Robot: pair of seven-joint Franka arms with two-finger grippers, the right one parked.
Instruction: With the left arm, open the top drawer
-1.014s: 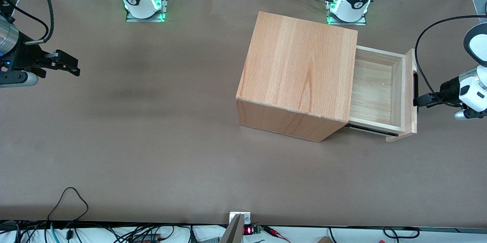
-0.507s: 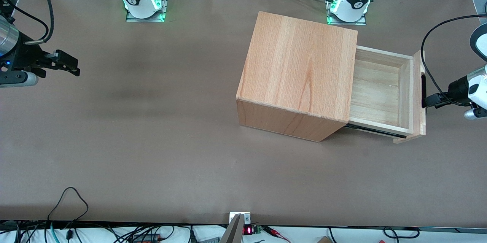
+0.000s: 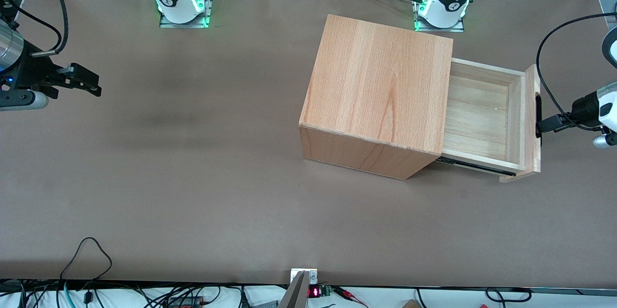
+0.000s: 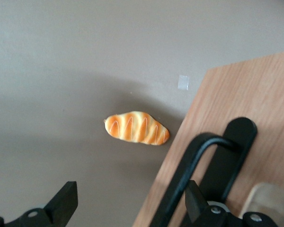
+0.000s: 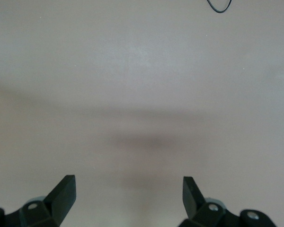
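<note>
The top drawer (image 3: 475, 115) stands pulled well out of the light-wood cabinet (image 3: 381, 81), its pale inside bare. Its front panel (image 3: 531, 120) faces the working arm's end of the table. The left arm's gripper (image 3: 542, 125) is right against that panel at the black handle slot (image 3: 538, 105). In the left wrist view the gripper (image 4: 130, 196) is open, its fingers wide apart. One finger (image 4: 195, 198) sits at the handle slot (image 4: 234, 142) of the panel (image 4: 255, 94), the other (image 4: 66, 198) hangs over bare table.
A small orange-striped bread roll (image 4: 137, 128) lies on the brown table beside the drawer's front panel, seen only in the left wrist view. Cables run along the table edge nearest the front camera (image 3: 87, 250). Both arm bases (image 3: 441, 4) stand at the edge farthest from it.
The drawer has slid farther out of the cabinet toward the working arm's end, the gripper moving with its front panel. Most of that travel came in the first half second.
</note>
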